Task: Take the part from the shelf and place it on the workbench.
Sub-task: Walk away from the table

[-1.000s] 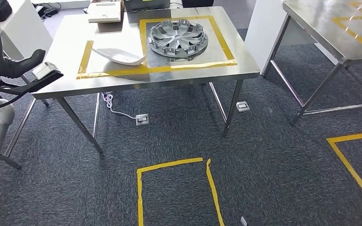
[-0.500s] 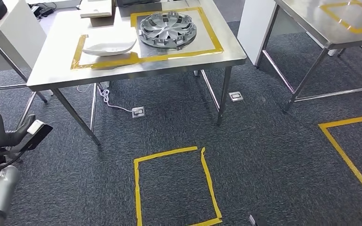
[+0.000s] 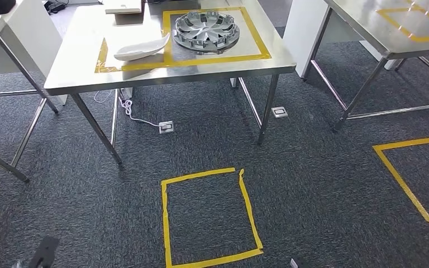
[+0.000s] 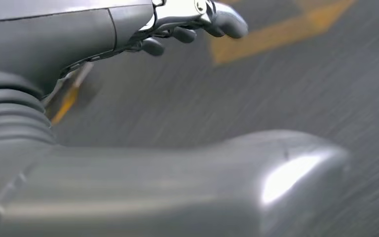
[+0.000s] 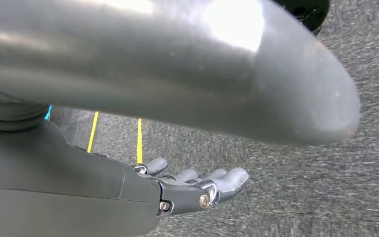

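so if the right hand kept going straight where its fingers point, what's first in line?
Likely just the grey carpet: the right hand holds nothing, and nothing stands past its fingertips in the right wrist view. Depth is unclear.

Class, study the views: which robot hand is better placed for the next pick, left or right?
Left, only marginally. Both the left robot hand and right robot hand hang empty over carpet, away from the workbench; the left one shows low in the head view.
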Robot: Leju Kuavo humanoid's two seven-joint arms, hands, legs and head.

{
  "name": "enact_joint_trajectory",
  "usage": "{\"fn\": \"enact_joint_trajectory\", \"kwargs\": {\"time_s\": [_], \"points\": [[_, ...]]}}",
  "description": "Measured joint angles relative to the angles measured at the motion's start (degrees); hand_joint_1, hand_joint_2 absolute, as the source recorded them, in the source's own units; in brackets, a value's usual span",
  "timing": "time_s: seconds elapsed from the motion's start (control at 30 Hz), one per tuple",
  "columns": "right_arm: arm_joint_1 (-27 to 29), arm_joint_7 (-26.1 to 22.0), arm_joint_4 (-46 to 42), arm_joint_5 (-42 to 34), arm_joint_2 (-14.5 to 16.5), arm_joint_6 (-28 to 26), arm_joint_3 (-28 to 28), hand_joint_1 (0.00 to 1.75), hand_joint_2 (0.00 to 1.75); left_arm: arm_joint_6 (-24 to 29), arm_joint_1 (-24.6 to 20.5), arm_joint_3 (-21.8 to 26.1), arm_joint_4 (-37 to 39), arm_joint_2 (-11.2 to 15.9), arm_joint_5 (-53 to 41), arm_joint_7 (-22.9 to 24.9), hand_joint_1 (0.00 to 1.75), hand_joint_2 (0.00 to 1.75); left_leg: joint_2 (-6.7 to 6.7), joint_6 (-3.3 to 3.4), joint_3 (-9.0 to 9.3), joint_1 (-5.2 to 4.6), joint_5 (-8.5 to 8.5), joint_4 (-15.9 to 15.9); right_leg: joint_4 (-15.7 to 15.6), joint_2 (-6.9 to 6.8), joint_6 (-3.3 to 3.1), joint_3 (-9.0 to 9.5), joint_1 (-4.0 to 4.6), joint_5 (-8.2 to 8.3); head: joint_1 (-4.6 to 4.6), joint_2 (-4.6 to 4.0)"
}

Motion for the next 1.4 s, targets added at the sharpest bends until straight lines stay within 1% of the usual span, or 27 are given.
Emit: {"fn": "enact_joint_trajectory", "kwargs": {"time_s": [0.03,0.07,0.13,0.2,0.23,0.27,0.33,0.37,0.4,0.53,0.73,0.97,1.27,1.3,1.4], "points": [[0.01,0.2,0.0,0.12,-0.11,0.13,0.0,0.0,0.0,-1.19,2.12,2.0,0.76,-0.9,1.49,1.1,0.0,1.75,0.01,0.21,-0.02,-0.06,0.08,0.1,-0.09,0.03,-0.46,-0.04,0.03,0.51,-0.01,0.0],[0.01,0.34,0.0,0.19,-0.25,0.17,0.01,0.0,0.0,-1.82,3.95,3.72,1.39,-1.63,2.38,1.65,0.0,1.75,-0.02,0.41,-0.12,-0.1,0.16,0.23,-0.14,0.04,-0.63,-0.1,0.05,0.84,0.01,0.0],[-0.01,0.49,0.0,0.26,-0.46,0.18,0.01,0.0,0.87,-2.38,6.36,6.17,2.29,-2.69,2.88,2.17,0.0,1.75,-0.21,0.66,-0.51,-0.12,0.28,0.53,-0.21,-0.05,-0.54,-0.24,0.1,1.32,0.07,0.0],[-0.08,0.51,0.0,0.31,-0.6,0.16,0.01,0.0,1.75,-2.79,7.44,7.89,2.88,-3.14,3.0,3.35,0.0,1.75,-0.41,0.82,-0.83,-0.18,0.33,0.7,-0.32,-0.21,-0.06,-0.26,0.03,1.5,0.09,0.0],[-0.12,0.57,0.0,0.39,-0.62,0.16,0.01,0.0,1.75,-2.93,7.79,8.7,3.14,-3.36,3.17,4.8,0.0,1.75,-0.44,0.89,-0.93,-0.23,0.31,0.75,-0.4,-0.26,0.4,-0.22,-0.05,1.54,0.09,0.0],[-0.16,0.66,0.0,0.53,-0.62,0.15,0.01,0.0,1.75,-2.99,8.16,9.52,3.38,-3.64,3.47,6.64,0.0,1.75,-0.44,0.96,-1.04,-0.29,0.28,0.79,-0.5,-0.28,1.16,-0.16,-0.16,1.56,0.09,0.0],[-0.19,1.13,0.0,0.85,-0.62,0.12,0.02,0.0,1.75,-2.72,9.11,11.13,3.81,-4.57,4.7,10.6,0.0,1.75,-0.33,1.12,-1.2,-0.42,0.17,0.92,-0.66,-0.24,3.05,-0.06,-0.41,1.51,0.07,0.0],[-0.13,1.53,-0.01,0.88,-0.64,0.07,0.16,0.0,1.75,-2.45,9.7,11.97,3.93,-5.23,5.71,11.8,0.0,1.75,-0.27,1.17,-1.27,-0.46,0.14,0.99,-0.7,-0.22,3.76,-0.05,-0.5,1.49,0.06,0.0],[-0.01,1.96,-0.03,0.63,-0.69,-0.03,0.51,0.0,1.75,-2.22,10.33,12.6,4.01,-5.89,6.78,12.49,0.0,1.75,-0.25,1.2,-1.29,-0.48,0.12,1.03,-0.71,-0.2,4.1,-0.06,-0.54,1.46,0.05,0.0],[0.52,2.54,-0.46,-2.77,-1.01,-0.69,3.71,0.0,1.75,-2.23,12.38,13.29,4.01,-8.03,10.58,12.45,0.0,1.75,-0.27,1.19,-1.33,-0.44,0.14,1.04,-0.69,-0.22,4.17,-0.13,-0.5,1.47,0.06,0.0],[1.84,2.37,-1.75,-9.96,-1.67,-1.97,10.71,0.0,1.75,-3.61,14.02,11.3,3.32,-8.87,15.79,10.87,0.0,1.75,-0.29,1.06,-1.35,-0.4,0.23,1.03,-0.5,-0.22,4.14,-0.24,-0.47,1.48,0.05,0.0],[3.53,1.65,-3.23,-18.27,-2.26,-3.34,19.26,0.0,1.75,-5.38,15.64,6.4,2.02,-9.18,21.73,8.99,0.0,1.75,-0.3,0.94,-1.36,-0.39,0.32,1.03,-0.4,-0.22,4.07,-0.3,-0.46,1.53,0.05,0.0],[5.9,1.31,-5.37,-29.11,-3.02,-5.15,31.21,0.0,1.75,-7.74,17.78,-1.65,-0.05,-9.2,29.48,6.54,0.0,1.75,-0.31,0.87,-1.37,-0.38,0.36,1.03,-0.37,-0.22,4.03,-0.33,-0.46,1.55,0.07,0.0],[6.16,1.24,-5.6,-30.3,-3.1,-5.32,32.51,0.0,1.75,-7.99,18.01,-2.58,-0.29,-9.2,30.31,6.28,0.0,1.31,-0.31,0.87,-1.37,-0.38,0.37,1.03,-0.37,-0.22,4.03,-0.33,-0.46,1.55,0.07,0.0],[6.95,0.89,-6.3,-33.95,-3.37,-5.87,36.52,0.0,0.44,-8.77,18.74,-5.5,-1.03,-9.2,32.87,5.46,0.0,0.0,-0.31,0.87,-1.37,-0.38,0.37,1.03,-0.36,-0.22,4.03,-0.33,-0.46,1.55,0.06,0.0]]}}
